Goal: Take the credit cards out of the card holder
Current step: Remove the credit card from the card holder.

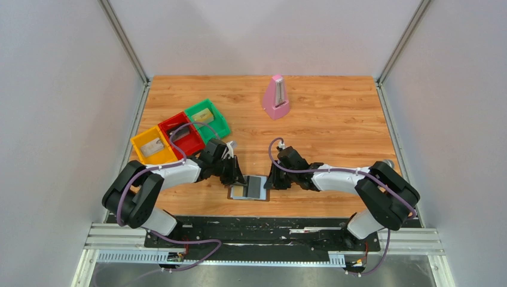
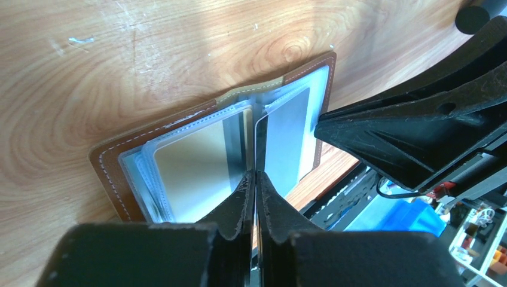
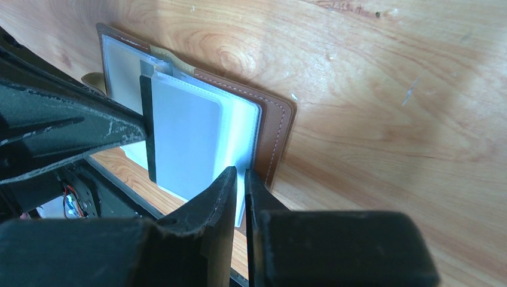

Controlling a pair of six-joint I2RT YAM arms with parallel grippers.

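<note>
Pinching a dark card (image 3: 147,131) by its edge at the fold of the open card holder (image 1: 249,189), which lies flat near the front edge of the table (image 1: 335,119), our left gripper (image 2: 256,179) should, we judge, pull straight out while our right gripper (image 3: 241,179), clamped on the right-hand page, steadies it.

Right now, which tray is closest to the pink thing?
The green tray, at the right end of the row, sits nearest the pink metronome. The red tray is in the middle, and the yellow tray is farthest away.

White arms (image 1: 179,172), black joints (image 1: 382,197), purple cables (image 1: 293,169), black end effectors (image 2: 256,174) (image 3: 239,171)
</note>
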